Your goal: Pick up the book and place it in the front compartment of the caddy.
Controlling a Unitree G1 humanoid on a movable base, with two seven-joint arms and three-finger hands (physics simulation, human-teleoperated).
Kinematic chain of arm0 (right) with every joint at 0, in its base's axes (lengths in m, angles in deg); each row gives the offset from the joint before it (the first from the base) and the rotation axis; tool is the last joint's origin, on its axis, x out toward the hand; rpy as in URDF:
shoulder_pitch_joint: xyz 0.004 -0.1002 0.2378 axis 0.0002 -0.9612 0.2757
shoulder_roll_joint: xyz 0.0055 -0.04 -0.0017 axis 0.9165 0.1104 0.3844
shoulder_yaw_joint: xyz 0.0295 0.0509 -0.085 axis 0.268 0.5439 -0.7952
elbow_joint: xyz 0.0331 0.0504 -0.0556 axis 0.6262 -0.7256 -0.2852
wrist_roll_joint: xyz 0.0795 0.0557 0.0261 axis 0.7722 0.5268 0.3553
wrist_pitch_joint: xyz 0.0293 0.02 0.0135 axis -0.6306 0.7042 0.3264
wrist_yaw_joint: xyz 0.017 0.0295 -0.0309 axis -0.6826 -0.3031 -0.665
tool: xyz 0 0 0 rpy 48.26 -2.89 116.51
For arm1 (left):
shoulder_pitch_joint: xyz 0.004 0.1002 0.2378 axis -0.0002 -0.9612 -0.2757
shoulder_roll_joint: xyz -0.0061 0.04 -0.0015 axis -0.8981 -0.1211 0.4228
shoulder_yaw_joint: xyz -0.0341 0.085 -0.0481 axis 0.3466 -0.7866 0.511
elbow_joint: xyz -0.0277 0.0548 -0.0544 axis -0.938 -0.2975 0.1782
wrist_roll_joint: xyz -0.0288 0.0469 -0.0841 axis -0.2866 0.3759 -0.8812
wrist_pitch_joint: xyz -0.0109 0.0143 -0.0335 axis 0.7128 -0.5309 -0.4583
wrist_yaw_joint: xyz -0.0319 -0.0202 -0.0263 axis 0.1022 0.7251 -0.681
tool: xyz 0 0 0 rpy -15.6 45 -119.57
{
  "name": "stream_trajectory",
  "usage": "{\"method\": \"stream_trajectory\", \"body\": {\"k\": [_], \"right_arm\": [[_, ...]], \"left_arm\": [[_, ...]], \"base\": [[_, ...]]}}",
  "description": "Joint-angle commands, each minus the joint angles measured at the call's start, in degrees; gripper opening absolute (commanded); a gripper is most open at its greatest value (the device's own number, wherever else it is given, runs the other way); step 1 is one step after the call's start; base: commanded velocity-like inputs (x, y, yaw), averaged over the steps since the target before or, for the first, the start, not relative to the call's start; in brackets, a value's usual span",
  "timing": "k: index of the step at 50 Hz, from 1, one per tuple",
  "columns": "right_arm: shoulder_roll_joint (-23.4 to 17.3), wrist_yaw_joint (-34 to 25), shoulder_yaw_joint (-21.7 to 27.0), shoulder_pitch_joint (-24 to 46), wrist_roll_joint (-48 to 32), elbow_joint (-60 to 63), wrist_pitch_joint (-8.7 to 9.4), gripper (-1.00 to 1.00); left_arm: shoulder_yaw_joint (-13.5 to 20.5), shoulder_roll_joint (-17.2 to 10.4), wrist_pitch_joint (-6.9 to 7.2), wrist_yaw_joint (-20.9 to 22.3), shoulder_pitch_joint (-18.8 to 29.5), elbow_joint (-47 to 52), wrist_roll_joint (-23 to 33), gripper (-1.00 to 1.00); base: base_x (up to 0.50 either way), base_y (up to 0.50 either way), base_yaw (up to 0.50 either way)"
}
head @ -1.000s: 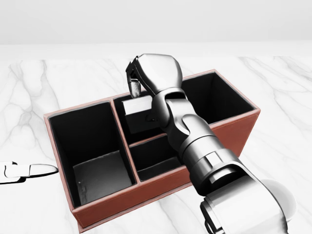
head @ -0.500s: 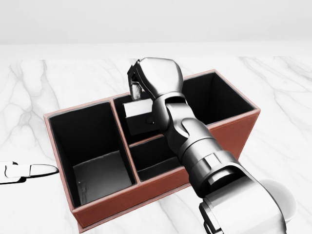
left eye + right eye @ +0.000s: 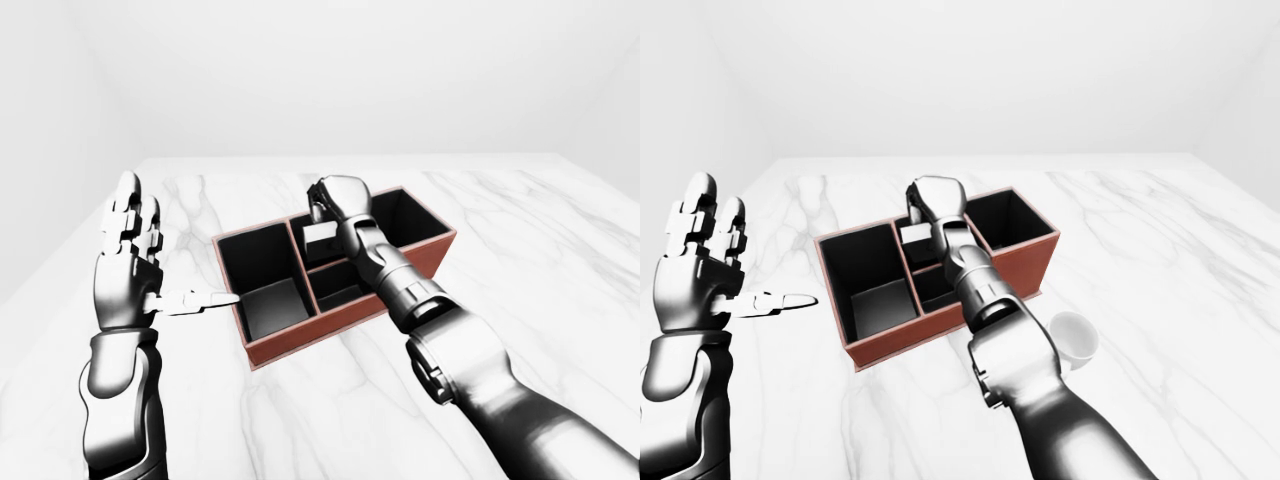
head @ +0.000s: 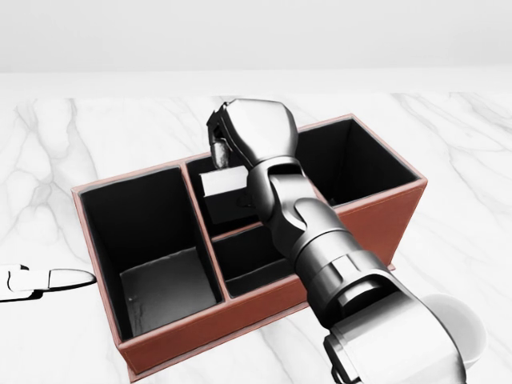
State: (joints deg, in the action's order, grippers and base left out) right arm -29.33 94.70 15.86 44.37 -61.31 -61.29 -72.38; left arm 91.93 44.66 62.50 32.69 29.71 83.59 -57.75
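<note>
We see the right hand (image 4: 226,138) pinching the book (image 4: 226,194) by its top edge, the book hanging upright in the upper middle compartment of the red-brown caddy (image 4: 384,214) on the marble bench (image 4: 64,144). The left hand (image 3: 130,262) is raised left of the caddy, fingers spread and holding nothing. In the right-eye view a white cup (image 3: 1073,336) stands just right of the caddy.

Legible text, labels, brands, numbers, signs: none on the caddy (image 4: 376,220), the book (image 4: 228,192), the marble table (image 4: 48,160), the white cup (image 3: 1072,335), or either hand; all visible surfaces are plain, unmarked renders
</note>
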Motion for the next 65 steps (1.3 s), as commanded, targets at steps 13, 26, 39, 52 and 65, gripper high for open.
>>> {"method": "stream_trajectory", "body": {"k": [13,26,39,52,65], "right_arm": [[0.56,2.53,0.39,0.11,-2.16,0.54,0.0,-1.0],[0.56,3.26,0.43,-0.13,-2.66,0.25,0.0,-1.0],[0.54,3.26,0.45,-0.06,-3.03,0.41,0.0,1.0],[0.39,3.26,0.42,-0.21,-3.22,0.33,0.0,1.0],[0.26,3.26,0.49,-0.49,-3.21,0.43,0.0,1.0]], "left_arm": [[0.01,-0.06,0.0,-0.03,0.14,-0.34,-0.08,0.98],[0.12,-0.07,0.0,0.0,0.01,0.28,-0.18,0.99],[0.08,-0.03,0.0,0.02,-0.01,0.69,-0.11,0.99],[-0.01,-0.04,0.0,0.05,0.12,0.15,-0.01,0.99],[-0.23,0.11,0.0,0.05,-0.09,0.41,0.15,0.99]], "base": [[0.0,0.0,0.0],[0.0,0.0,0.0],[0.0,0.0,0.0],[0.0,0.0,0.0],[0.0,0.0,0.0]]}}
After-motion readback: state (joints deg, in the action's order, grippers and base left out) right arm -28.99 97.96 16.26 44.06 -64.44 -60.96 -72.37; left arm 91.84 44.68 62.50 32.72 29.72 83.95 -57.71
